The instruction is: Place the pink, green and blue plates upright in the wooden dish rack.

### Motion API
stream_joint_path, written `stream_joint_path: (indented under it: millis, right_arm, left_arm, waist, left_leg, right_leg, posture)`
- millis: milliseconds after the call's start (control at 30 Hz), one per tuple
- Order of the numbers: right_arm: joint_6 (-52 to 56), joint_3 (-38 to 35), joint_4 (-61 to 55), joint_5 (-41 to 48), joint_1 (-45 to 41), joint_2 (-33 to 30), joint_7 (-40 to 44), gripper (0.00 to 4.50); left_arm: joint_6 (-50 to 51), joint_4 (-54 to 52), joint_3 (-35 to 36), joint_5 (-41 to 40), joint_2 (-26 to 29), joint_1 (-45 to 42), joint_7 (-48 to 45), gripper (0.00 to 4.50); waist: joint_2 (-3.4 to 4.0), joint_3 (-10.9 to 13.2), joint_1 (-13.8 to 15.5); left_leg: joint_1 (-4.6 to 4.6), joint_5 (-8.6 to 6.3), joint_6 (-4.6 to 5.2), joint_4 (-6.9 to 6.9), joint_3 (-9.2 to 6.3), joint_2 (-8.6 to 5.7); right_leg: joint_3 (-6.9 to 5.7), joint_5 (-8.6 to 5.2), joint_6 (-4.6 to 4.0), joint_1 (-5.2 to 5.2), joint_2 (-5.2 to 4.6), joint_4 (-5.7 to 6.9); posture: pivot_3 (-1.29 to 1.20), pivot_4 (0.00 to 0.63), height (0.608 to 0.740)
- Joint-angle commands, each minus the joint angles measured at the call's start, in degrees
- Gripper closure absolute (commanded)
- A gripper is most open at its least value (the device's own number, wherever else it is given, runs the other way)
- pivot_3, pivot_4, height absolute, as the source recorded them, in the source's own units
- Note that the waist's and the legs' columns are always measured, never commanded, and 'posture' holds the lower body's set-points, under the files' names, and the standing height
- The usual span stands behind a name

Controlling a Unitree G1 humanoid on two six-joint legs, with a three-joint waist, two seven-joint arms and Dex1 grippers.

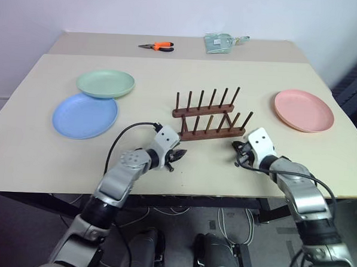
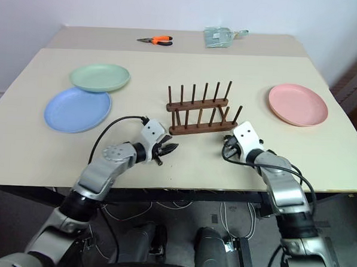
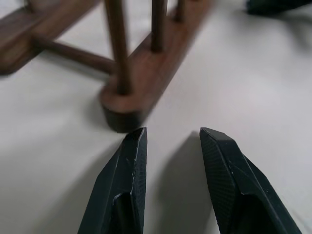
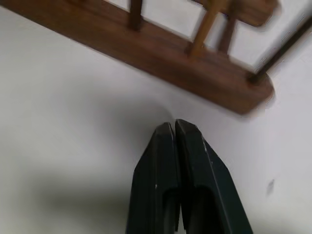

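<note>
Three plates (image 1: 105, 83) look light, stiff and slick, so I'd pinch a rim; left gripper (image 3: 170, 146) part-open and empty, right gripper (image 4: 174, 127) closed, empty.

1. Beige table (image 1: 57, 163) in front of a plain white wall (image 1: 173, 10)
2. Second tabletop (image 1: 111, 45) butts against its far edge
3. Cables on grey floor (image 1: 180, 220) beneath

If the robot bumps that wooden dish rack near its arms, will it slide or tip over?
The wooden dish rack would probably slide rather than tip: its two base rails sit low and spread apart on the smooth table. It looks light, holding no plates, so a nudge may skew it. Its thin pegs seem the likeliest part to snap.
</note>
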Motion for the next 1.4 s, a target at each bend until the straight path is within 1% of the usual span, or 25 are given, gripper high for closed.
stream_joint_path:
  millis: [33,133,233,433,467,500,533,600,633,767,833,900,933,1000,1067,1233,1333,1400]
  right_arm:
    - [-2.64,0.44,7.08,-2.43,-4.11,1.41,-1.99,4.43]
    - [-5.58,0.54,12.82,-3.94,-7.85,2.36,-3.11,4.43]
    - [-8.13,-0.07,16.27,-4.62,-9.84,2.59,-3.95,4.43]
    - [-9.23,-2.23,15.33,-2.4,-8.6,1.76,-2.09,4.43]
    - [-9.13,-2.59,14.43,-2.17,-7.89,1.48,-1.84,3.91]
    - [-9.04,-2.99,13.43,-1.97,-7.15,1.24,-1.61,3.65]
    - [-8.85,-3.54,12.13,-1.69,-6.32,1.01,-1.38,3.24]
    - [-8.74,-4.43,9.79,-1.45,-4.87,0.48,-1.41,2.16]
    - [-8.61,-4.89,8.71,-1.44,-4.18,0.11,-1.53,1.75]
    - [-7.76,-6.64,6.36,-1.18,-2.66,-1.45,-1.2,1.75]
    - [-8.16,-7.34,6.23,-1.34,-2.39,-2.97,-0.79,1.75]
    - [-8.84,-7.71,7.29,-2.32,-2.84,-4.72,-0.69,1.75]
    - [-9.3,-7.71,8.21,-2.87,-3.29,-5.64,-0.65,1.97]
    - [-10.39,-7.63,10.8,-4.49,-4.69,-7.84,-1.35,2.59]
    - [-11.42,-7.74,14.52,-5.86,-6.95,-9.78,-2.09,3.52]
    - [-16.23,-5.37,27.33,-11.03,-13.82,-13.96,-4.26,3.52]
    - [-19.84,-3.53,36.69,-13.73,-18.83,-15.18,-5.16,3.52]
    - [-22.33,-2.5,42.58,-15.02,-22.09,-15.47,-5.77,3.52]
  left_arm:
    - [-1.51,5.32,1.87,2.85,-1.26,-1.3,5.69,2.74]
    - [-2.7,8.53,3.33,2.59,-2.3,-3.01,7.75,2.74]
    - [-4.14,10.78,4.34,2.42,-2.46,-4.04,8.67,2.74]
    - [-5.57,12.98,6.41,1.83,-2.61,-4.62,9.85,2.74]
    - [-5.34,12.41,6.5,1.38,-2.5,-4.29,9.15,2.74]
    - [-4.66,11.49,6.42,0.91,-2.23,-3.79,8.16,2.74]
    - [-3.71,10.25,6.12,0.48,-1.55,-3.06,6.7,2.74]
    - [-2.43,7.36,4.93,-0.16,0.51,-1.47,2.97,2.74]
    - [-1.79,5.47,4.41,-0.98,1.64,-0.6,0.72,2.74]
    - [0.38,-0.03,2.12,-4.38,5.0,1.06,-7.78,2.74]
    - [1.37,-0.2,1.39,-4.98,4.27,0.01,-8.92,2.74]
    - [1.77,2.79,1.34,-4.15,2.02,-2.59,-7.18,2.74]
    - [1.73,4.95,1.46,-3.35,0.79,-4.13,-5.91,2.74]
    - [1.22,10.97,2.2,-1.53,-1.75,-7.62,-2.41,2.74]
    - [-0.46,16.62,2.85,-0.32,-3.72,-10.47,-0.07,2.74]
    - [-5.36,27.56,6.67,1.04,-6.13,-15.5,6.96,2.74]
    - [-8.38,31.51,8.41,1.33,-6.08,-16.81,9.79,2.74]
    - [-9.43,31.86,8.83,0.9,-5.82,-16.77,9.45,2.74]
  waist:
    - [0.0,0.0,0.01]
    - [0.0,0.0,-0.03]
    - [0.0,0.0,-0.12]
    - [0.0,0.0,-0.21]
    - [0.0,0.0,-0.24]
    - [0.0,0.0,-0.24]
    - [0.0,0.0,-0.3]
    - [0.01,-0.01,-0.58]
    - [0.01,-0.01,-0.88]
    - [0.03,-0.01,-1.27]
    - [0.03,-0.01,-1.04]
    - [0.03,-0.01,-0.61]
    - [0.02,-0.01,-0.14]
    - [0.02,0.0,0.31]
    - [0.01,0.0,0.29]
    - [0.0,0.01,0.02]
    - [-0.01,0.01,-0.59]
    - [-0.01,0.01,-1.26]
  left_leg:
    - [-0.01,0.01,0.0,0.0,0.0,0.0]
    - [0.01,0.01,0.0,0.0,0.01,0.01]
    - [0.01,0.02,-0.01,0.0,0.02,0.01]
    - [0.01,0.03,-0.03,0.0,0.03,0.02]
    - [0.01,0.03,-0.03,0.0,0.02,0.02]
    - [0.01,0.03,-0.03,0.0,0.03,0.02]
    - [0.01,0.03,-0.04,0.0,0.02,0.02]
    - [0.01,0.03,-0.05,-0.01,0.03,0.04]
    - [0.01,0.04,-0.07,-0.02,0.03,0.06]
    - [0.02,0.07,-0.13,-0.04,0.03,0.08]
    - [0.02,0.07,-0.14,-0.03,0.03,0.08]
    - [0.01,0.06,-0.12,-0.03,0.02,0.05]
    - [0.01,0.06,-0.11,-0.03,0.02,0.04]
    - [0.0,0.04,-0.08,-0.01,0.02,0.02]
    - [0.0,0.03,-0.04,0.0,0.02,-0.01]
    - [0.02,0.05,-0.03,0.0,0.05,0.0]
    - [0.06,0.08,-0.08,-0.01,0.11,0.04]
    - [0.1,0.09,-0.09,-0.02,0.12,0.06]
  right_leg:
    - [-0.01,0.0,0.0,0.0,0.01,0.01]
    - [0.0,0.01,0.01,0.02,0.04,0.03]
    - [-0.01,0.0,0.01,0.02,0.12,0.05]
    - [-0.01,0.0,0.01,0.03,0.13,0.05]
    - [-0.01,0.0,0.01,0.03,0.13,0.05]
    - [-0.01,0.0,0.01,0.03,0.13,0.05]
    - [-0.01,0.0,0.01,0.03,0.13,0.05]
    - [0.0,0.0,0.01,0.02,0.12,0.04]
    - [0.0,0.0,0.0,0.02,0.12,0.04]
    - [0.0,-0.01,-0.01,0.02,0.12,0.04]
    - [0.0,-0.01,-0.01,0.01,0.11,0.03]
    - [-0.01,-0.01,-0.01,0.03,0.07,0.01]
    - [-0.01,-0.01,0.0,0.04,0.07,0.0]
    - [-0.01,0.0,0.0,0.06,0.1,-0.03]
    - [-0.02,0.0,0.01,0.07,0.13,-0.03]
    - [-0.06,0.0,0.02,0.08,0.16,-0.01]
    - [-0.04,0.0,0.02,0.08,0.2,0.0]
    - [-0.03,0.0,0.02,0.09,0.2,0.03]
  posture:
    - [0.0,0.15,0.74]
    - [0.0,0.15,0.74]
    - [0.0,0.15,0.74]
    - [0.0,0.15,0.74]
    - [0.0,0.15,0.74]
    - [0.0,0.15,0.74]
    - [0.0,0.15,0.74]
    - [0.0,0.15,0.74]
    - [0.0,0.15,0.74]
    - [0.0,0.15,0.74]
    - [0.0,0.15,0.74]
    - [0.0,0.15,0.74]
    - [0.0,0.15,0.74]
    - [0.0,0.15,0.74]
    - [0.0,0.15,0.74]
    - [0.0,0.15,0.74]
    - [0.0,0.15,0.74]
    - [0.0,0.15,0.74]
